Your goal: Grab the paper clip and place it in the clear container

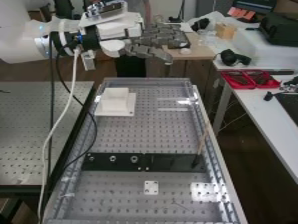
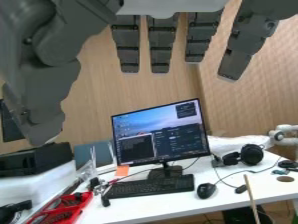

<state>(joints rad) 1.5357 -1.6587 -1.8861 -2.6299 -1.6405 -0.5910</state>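
White arm with an opened dark hand, kept above the far end of the bench

In the high view, the arm is extended from the upper left, and the hand is held level, high over the far edge of a perforated metal board. Its fingers are stretched nearly straight, and nothing is gripped. On the board, a white block, a black strip and a small white plate are placed. Near this plate, a thin bent line is seen; whether it is the paper clip cannot be told. Likewise, a bright patch beside the plate may be the clear container or only glare. Red trays are set on a white table at the right.

In the wrist view, the fingers are seen straight and spaced apart. Beyond them, a monitor, a keyboard and headphones are arranged before a wooden wall.
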